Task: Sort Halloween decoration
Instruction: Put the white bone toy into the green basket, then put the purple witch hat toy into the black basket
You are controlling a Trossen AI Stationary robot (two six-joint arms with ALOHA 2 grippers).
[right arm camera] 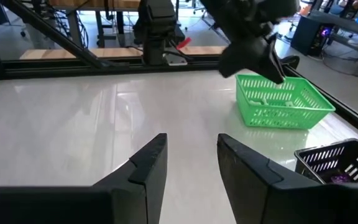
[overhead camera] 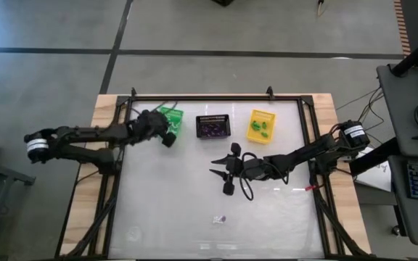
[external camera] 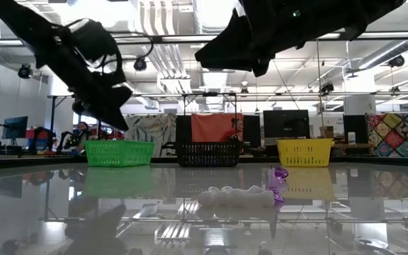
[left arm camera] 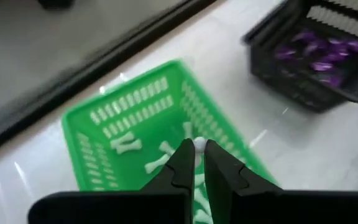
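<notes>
The left tool (left arm camera: 196,163) hangs over the green basket (left arm camera: 135,106) with its fingers pinched on a tiny white trinket (left arm camera: 198,145). More white bone shapes (left arm camera: 126,145) lie inside that basket. The right tool (right arm camera: 191,158) is over the middle of the tabletop (overhead camera: 165,210), fingers apart and holding nothing. Purple trinkets (left arm camera: 319,53) fill the black basket (overhead camera: 212,126), green ones (overhead camera: 263,129) the yellow basket (overhead camera: 260,114). One white and one purple trinket (overhead camera: 220,219) lie together near the front.

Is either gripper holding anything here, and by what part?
The left gripper, over the green basket, pinches a white trinket at its fingertips; only its rounded end shows. The right gripper is open and empty.
</notes>
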